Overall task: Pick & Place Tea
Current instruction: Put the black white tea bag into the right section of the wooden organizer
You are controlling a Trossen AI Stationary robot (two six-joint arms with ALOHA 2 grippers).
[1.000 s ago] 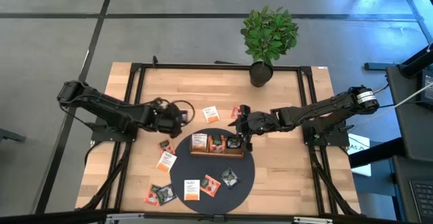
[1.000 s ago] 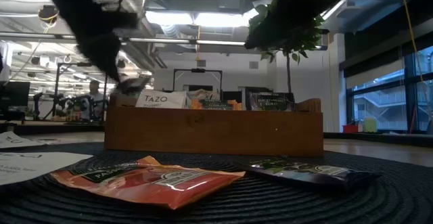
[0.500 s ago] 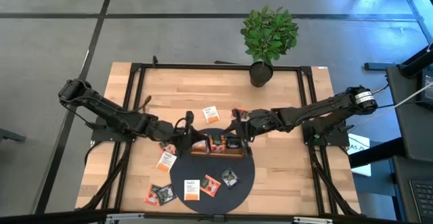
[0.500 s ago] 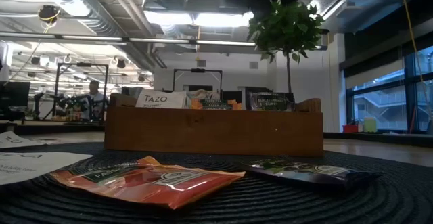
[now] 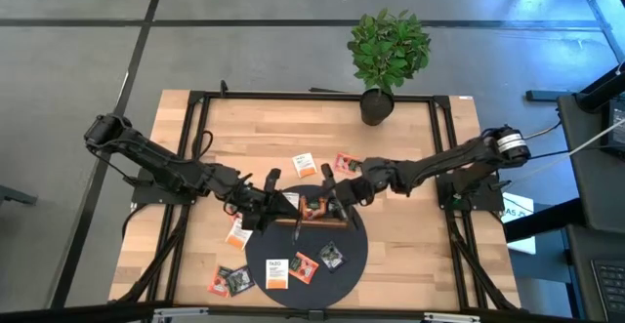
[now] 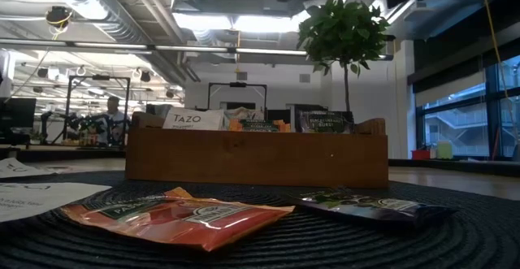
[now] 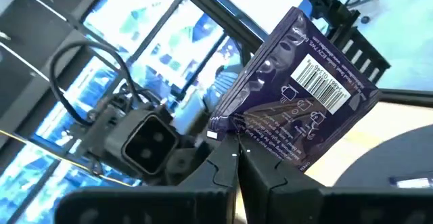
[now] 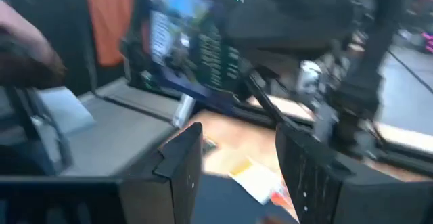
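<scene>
The left gripper (image 7: 237, 158) is closed on a dark purple tea bag (image 7: 298, 109) – the left wrist view shows this bag, with its barcode, standing up between the fingertips. From above, the gripper (image 5: 262, 204) sits at the left end of the wooden tray (image 5: 312, 220) on the round dark mat (image 5: 354, 260). The right gripper (image 5: 337, 192), fingers apart and holding nothing, hangs near the tray's far side – loose tea bags (image 5: 277, 271) lie on the mat.
</scene>
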